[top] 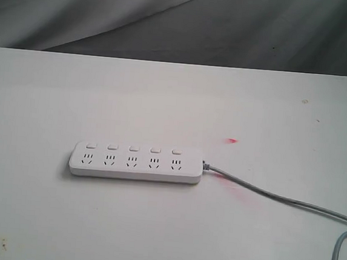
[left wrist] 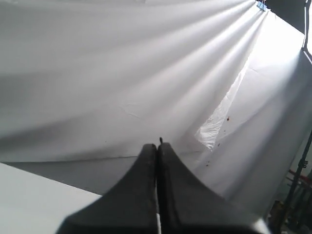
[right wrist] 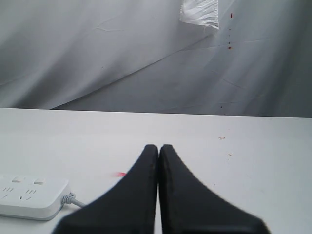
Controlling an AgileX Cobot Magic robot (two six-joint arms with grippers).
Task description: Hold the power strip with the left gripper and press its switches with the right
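The white power strip (top: 136, 162) lies flat on the white table, long side across the exterior view. Its switches (top: 133, 148) form a row along the far edge, one above each socket. A grey cable (top: 277, 197) leaves its right end and curls off the lower right. Neither arm shows in the exterior view. My left gripper (left wrist: 158, 145) is shut with nothing between its fingers and faces the white backdrop; the strip is out of that view. My right gripper (right wrist: 159, 146) is shut and empty, above the table; the strip's cable end (right wrist: 33, 196) lies well off to one side of it.
A grey-white cloth backdrop (top: 183, 21) hangs behind the table's far edge. A small red light spot (top: 232, 140) sits on the table (top: 176, 100) beyond the strip's right end, with a faint red smear (top: 235, 193) near the cable.
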